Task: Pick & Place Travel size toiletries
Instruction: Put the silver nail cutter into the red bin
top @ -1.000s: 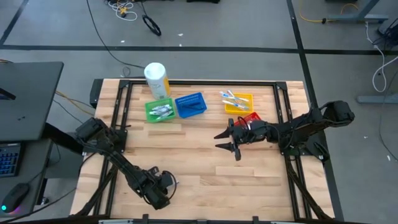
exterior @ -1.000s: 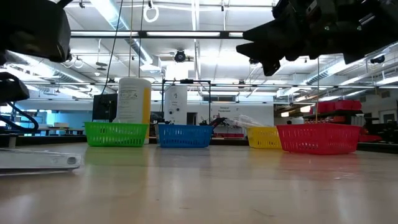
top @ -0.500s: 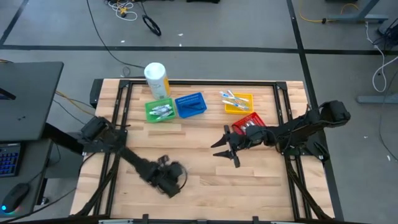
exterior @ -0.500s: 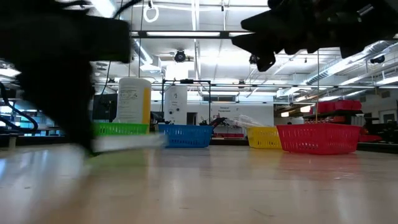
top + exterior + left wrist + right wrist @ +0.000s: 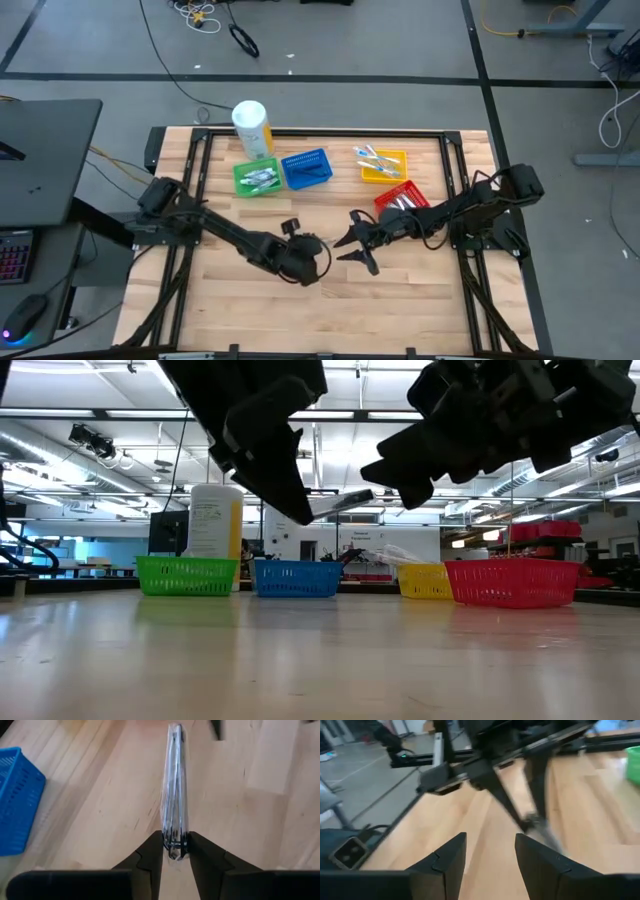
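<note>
Above bare tabletop (image 5: 100,820), left claw (image 5: 175,851) pinches wrapped toothbrush (image 5: 175,785).

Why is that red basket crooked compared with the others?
The red basket sits skewed and nearer the table's middle, out of the row formed by the green basket, blue basket and yellow basket. Nothing looks spilled or damaged.

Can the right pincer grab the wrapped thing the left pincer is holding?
Probably yes. The right pincer is open and points at the left pincer, which holds the wrapped item above the table. Only a small gap shows between them, with the wrapped item sticking into it.
</note>
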